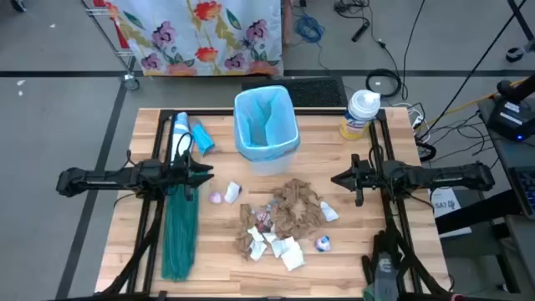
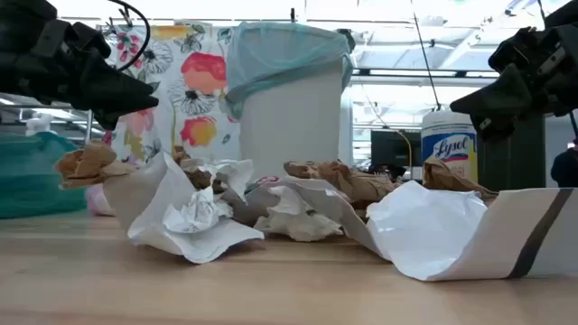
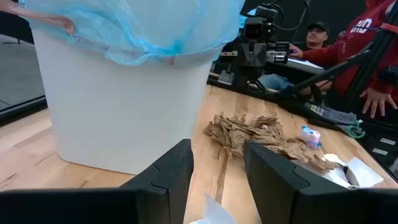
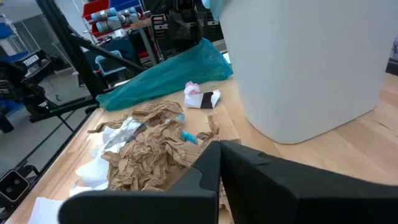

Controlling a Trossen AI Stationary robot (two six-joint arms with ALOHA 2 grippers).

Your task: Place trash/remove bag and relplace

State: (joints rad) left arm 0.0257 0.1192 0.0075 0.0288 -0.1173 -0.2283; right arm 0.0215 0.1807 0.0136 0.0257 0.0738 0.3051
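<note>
Fingers [image 3: 177, 171] apart — canister [image 2: 449, 155] reads "Lysol".

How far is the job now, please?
Done: only the blue bag lines the bin. In hand: nothing; the left gripper is open, the right gripper shut, both empty. Left: all the trash on the table, then changing the bag.

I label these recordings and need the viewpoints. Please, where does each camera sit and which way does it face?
High: above the table, looking straight down; both arms show.
Low: at table height, looking level at the trash and white bin; both arms enter from above.
Left wrist: on the left arm, facing the bin; left gripper open.
Right wrist: on the right arm, facing the teal-green bag; right gripper shut.
All views share the bin.
</note>
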